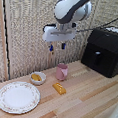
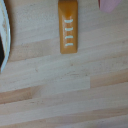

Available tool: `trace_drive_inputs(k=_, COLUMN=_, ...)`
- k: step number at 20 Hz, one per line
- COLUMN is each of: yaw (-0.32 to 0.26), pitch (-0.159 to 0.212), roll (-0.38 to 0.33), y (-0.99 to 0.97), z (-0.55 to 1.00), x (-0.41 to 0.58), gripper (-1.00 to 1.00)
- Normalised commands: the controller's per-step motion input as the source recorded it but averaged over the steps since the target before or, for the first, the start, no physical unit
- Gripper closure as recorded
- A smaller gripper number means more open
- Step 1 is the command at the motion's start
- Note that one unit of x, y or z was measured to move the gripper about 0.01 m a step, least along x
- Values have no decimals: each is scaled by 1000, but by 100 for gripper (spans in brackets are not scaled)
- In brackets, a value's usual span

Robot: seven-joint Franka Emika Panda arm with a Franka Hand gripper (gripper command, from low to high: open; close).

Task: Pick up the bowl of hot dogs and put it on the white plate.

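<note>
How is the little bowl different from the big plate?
The hot dog bowl is small and deep; the white plate is much wider and flat. The bowl holds orange-yellow hot dogs; the plate has nothing on it. The plate has a faint pattern round its rim; the bowl looks plain. Both are round, white, and sit on the wooden table, close to each other.

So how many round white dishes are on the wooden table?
2: the large flat white plate at the exterior view's left, and the small white bowl of orange-yellow food just behind it. None seem hidden.
</note>
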Motion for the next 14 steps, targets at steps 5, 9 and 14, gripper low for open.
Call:
trace_drive_inputs(k=5, yaw=-29, pitch=74, roll=4, y=29, z=-207, x=614, gripper=-100)
trace_drive_inputs(k=9, yaw=-13, pitch=103, roll=7, y=14, z=-306, x=562, gripper=-100)
trace_drive_inputs(k=14, yaw=-7, pitch=142, roll=3, y=31, z=-376, x=447, gripper=-100)
